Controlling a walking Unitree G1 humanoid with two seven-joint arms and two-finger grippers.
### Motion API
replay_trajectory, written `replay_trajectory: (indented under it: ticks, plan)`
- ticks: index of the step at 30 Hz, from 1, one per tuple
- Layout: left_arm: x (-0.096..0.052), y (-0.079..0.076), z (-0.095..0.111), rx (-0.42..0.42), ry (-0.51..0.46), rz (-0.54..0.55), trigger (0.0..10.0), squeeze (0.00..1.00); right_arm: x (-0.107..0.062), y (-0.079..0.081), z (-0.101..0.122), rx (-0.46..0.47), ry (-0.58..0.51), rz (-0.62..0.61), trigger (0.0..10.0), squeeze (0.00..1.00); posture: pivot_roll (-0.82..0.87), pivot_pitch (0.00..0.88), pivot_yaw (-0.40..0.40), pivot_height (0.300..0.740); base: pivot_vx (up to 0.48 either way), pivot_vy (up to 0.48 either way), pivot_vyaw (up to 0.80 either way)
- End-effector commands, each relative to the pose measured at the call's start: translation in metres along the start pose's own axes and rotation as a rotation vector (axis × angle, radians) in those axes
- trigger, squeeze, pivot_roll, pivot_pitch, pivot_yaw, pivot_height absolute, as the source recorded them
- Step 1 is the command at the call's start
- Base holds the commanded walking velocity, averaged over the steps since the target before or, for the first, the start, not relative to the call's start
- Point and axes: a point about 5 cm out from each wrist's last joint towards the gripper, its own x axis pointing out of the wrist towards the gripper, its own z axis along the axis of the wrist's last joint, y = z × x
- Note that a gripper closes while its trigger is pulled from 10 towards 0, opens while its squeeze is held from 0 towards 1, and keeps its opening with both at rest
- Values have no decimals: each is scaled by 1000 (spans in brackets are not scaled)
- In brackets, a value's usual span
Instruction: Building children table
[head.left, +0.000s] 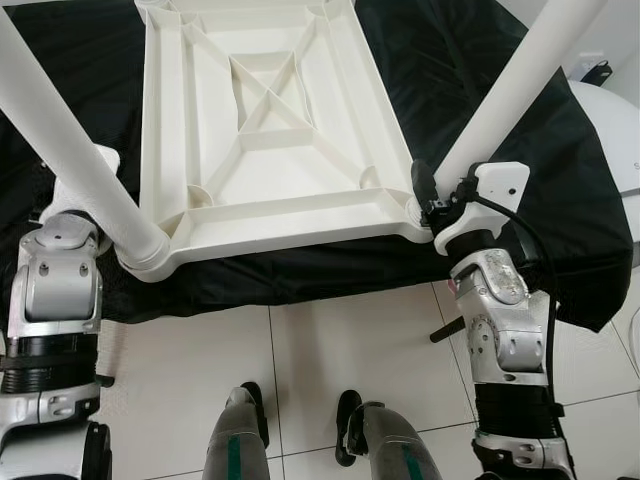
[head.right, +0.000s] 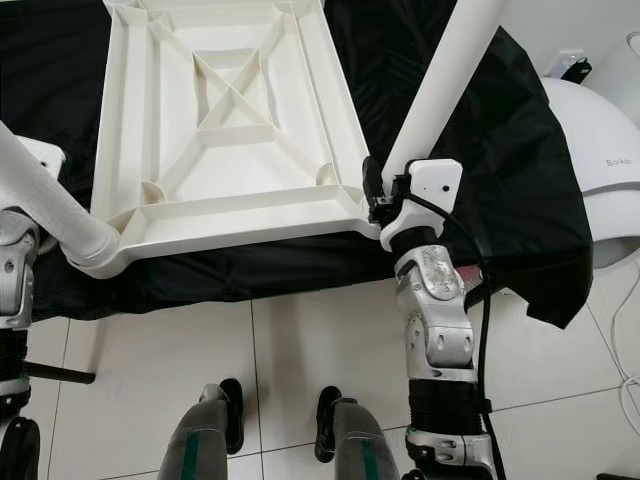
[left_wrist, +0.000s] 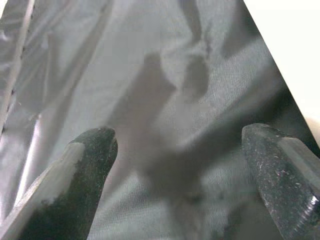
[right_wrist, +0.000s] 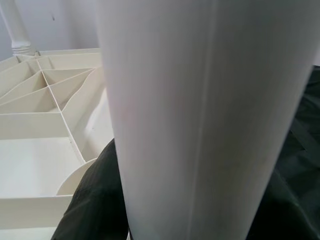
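Here the upturned white tabletop (head.left: 260, 120) lies on a black cloth (head.left: 470, 70). At four o'clock, the right gripper (head.left: 428, 205) pinches a white leg (head.left: 520, 80). At eight o'clock, the left gripper (left_wrist: 185, 175) hangs spread over the cloth beside another leg (head.left: 70, 150).

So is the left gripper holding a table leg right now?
No, the left gripper is open over the black cloth, nothing between its fingers.
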Motion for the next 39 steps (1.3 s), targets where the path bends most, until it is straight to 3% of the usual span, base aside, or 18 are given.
replay_trajectory:
  ticks: [1,18,21,22,32,39]
  plan:
    - [3,-29,-3,-3,-3,-122,10000,0,6,34,1,133,-19,129,10000,0,-20,283,37,740,0,0,0]
    - [10,-50,-16,0,28,-141,10000,0,20,7,14,97,-69,9,10000,0,-38,272,22,740,0,0,0]
    - [13,-52,-15,5,19,-147,10000,0,25,3,27,95,-116,10,10000,0,-52,269,21,740,0,0,0]
    - [18,-54,-12,5,15,-148,10000,0,31,-2,42,87,-165,12,10000,0,-60,267,21,740,0,0,0]
    - [33,-51,-7,7,-12,-144,10000,0,34,-10,66,47,-239,6,10000,0,-109,261,34,740,0,0,0]
    - [45,-63,6,5,-54,-174,10000,0,44,-15,93,-16,-294,42,10000,0,-144,258,17,740,0,0,0]
